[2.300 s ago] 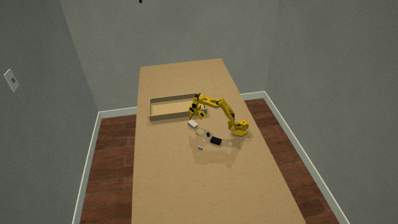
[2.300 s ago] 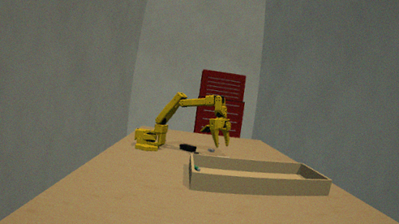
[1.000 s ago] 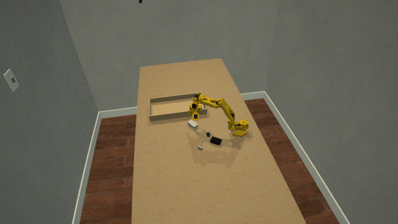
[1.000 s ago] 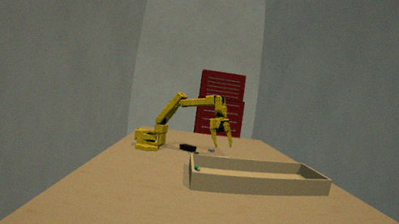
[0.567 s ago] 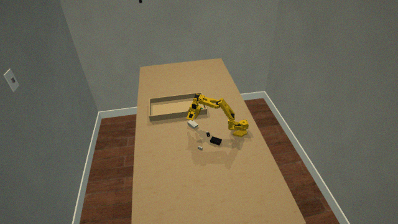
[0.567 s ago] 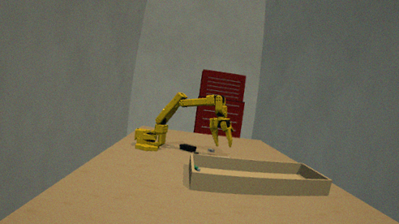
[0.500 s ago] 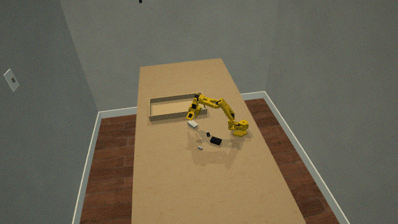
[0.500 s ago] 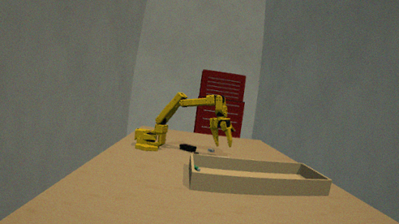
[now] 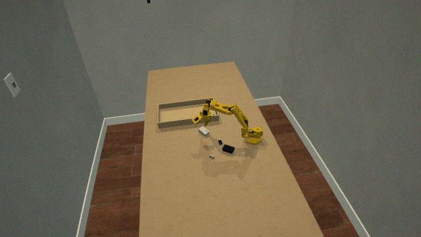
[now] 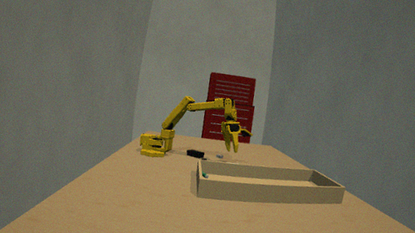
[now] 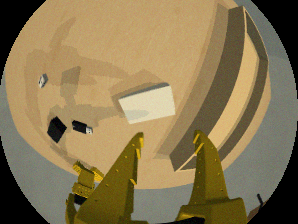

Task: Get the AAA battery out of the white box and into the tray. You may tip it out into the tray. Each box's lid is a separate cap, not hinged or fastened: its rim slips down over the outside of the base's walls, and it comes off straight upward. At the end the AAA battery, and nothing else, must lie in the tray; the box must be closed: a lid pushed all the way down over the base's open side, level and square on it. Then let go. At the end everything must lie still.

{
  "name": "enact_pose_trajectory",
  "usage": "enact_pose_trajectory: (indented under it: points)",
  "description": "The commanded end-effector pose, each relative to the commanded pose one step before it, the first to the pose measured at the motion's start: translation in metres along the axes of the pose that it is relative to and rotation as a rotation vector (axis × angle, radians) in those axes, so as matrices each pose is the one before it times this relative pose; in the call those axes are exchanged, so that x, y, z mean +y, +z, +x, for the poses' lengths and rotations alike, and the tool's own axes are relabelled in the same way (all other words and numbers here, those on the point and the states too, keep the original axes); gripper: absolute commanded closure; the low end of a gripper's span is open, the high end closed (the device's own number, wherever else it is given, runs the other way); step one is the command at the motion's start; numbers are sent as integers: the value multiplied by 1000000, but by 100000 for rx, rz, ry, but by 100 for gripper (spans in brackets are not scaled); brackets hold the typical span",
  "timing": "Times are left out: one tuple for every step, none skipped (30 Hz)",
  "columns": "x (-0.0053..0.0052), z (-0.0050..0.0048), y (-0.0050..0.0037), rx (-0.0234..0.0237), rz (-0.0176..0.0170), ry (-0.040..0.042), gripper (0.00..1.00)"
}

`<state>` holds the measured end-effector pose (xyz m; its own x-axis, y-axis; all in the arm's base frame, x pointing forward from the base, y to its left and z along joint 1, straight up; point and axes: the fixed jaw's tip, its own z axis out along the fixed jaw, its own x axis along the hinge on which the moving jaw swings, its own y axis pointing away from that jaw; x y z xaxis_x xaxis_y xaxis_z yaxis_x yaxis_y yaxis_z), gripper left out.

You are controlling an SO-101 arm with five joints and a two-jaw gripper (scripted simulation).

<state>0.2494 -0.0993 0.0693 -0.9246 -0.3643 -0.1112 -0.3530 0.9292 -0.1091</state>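
Observation:
The white box (image 9: 204, 131) lies on the table just in front of the tray (image 9: 187, 112); it also shows in the wrist view (image 11: 148, 104), and I see no open side on it. My gripper (image 9: 204, 122) hangs in the air above the table in front of the tray's right end, beside the white box, fingers partly apart with nothing between them (image 11: 168, 139). In the exterior view the gripper (image 10: 232, 148) is behind the tray (image 10: 268, 183), its lowest fingertip only a little higher than the rim. A small greenish cylinder, seemingly the AAA battery (image 10: 204, 174), lies inside the tray at that end.
A black box (image 9: 228, 149) lies near the arm's base (image 9: 252, 135). A small black piece (image 9: 220, 141) and a small grey piece (image 9: 211, 157) lie on the table in front of the white box. A red cabinet (image 10: 230, 108) stands behind the table.

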Motion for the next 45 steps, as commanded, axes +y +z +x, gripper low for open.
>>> enact_pose_trajectory:
  points:
    - [-4669, -10214, -11346, -5813, 4468, 12185, 72]
    - [146, -675, 9, -87, 30, 4125, 72]
    - [159, -660, 4, -89, 27, 4090, 72]
    - [172, -650, 11, -87, 24, 4046, 72]
    - [181, -630, 5, -85, 18, 3999, 72]
    - [193, -621, 12, -87, 14, 3949, 72]
    - [199, -601, 6, -89, 11, 3899, 72]
    - [212, -585, 6, -84, 8, 3845, 72]
    - [223, -569, 6, -83, 5, 3783, 72]
    - [230, -548, 6, -84, 0, 3723, 72]
    - [230, -530, 6, -83, 0, 3657, 72]
    - [234, -510, 6, -80, -7, 3591, 72]
    - [241, -495, 6, -76, -7, 3519, 72]
    - [247, -472, 6, -77, -12, 3447, 72]
    - [0, 0, 0, 0, 0, 0, 72]
    - [0, 0, 0, 0, 0, 0, 72]
    - [243, -457, 5, -74, -13, 3372, 72]
    - [249, -438, 6, -70, -15, 3291, 72]
    - [248, -414, 6, -71, -17, 3212, 72]
    - [241, -398, 6, -66, -18, 3131, 72]
    - [245, -380, 5, -63, -24, 3043, 72]
    - [240, -358, -1, -62, -20, 2958, 72]
    - [236, -343, 4, -59, -25, 2870, 72]
    - [236, -326, 4, -57, -24, 2776, 72]
    - [228, -307, 3, -54, -26, 2688, 72]
    - [226, -291, 9, -52, -25, 2593, 72]
    - [215, -274, 2, -50, -25, 2499, 72]
    - [211, -260, 2, -47, -27, 2402, 72]
    - [204, -241, 7, -44, -26, 2307, 72]
    - [199, -229, 0, -42, -26, 2210, 72]
    - [190, -211, 5, -38, -28, 2109, 72]
    - [0, 0, 0, 0, 0, 0, 72]
    - [0, 0, 0, 0, 0, 0, 72]
    - [177, -200, -3, -36, -24, 2013, 72]
    - [178, -184, 7, -34, -25, 1917, 72]
    - [163, -177, 1, -33, -25, 1817, 72]
    - [158, -156, 0, -30, -24, 1716, 72]
    - [148, -149, 5, -26, -20, 1622, 72]
    - [144, -142, -1, -28, -23, 1524, 72]
    - [131, -124, 4, -21, -22, 1427, 72]
    - [120, -118, 3, -24, -19, 1330, 72]
    - [119, -105, -3, -20, -18, 1238, 72]
    - [107, -100, 2, -16, -17, 1144, 72]
    - [94, -90, 1, -19, -17, 1056, 72]
    - [92, -77, 1, -15, -16, 965, 72]
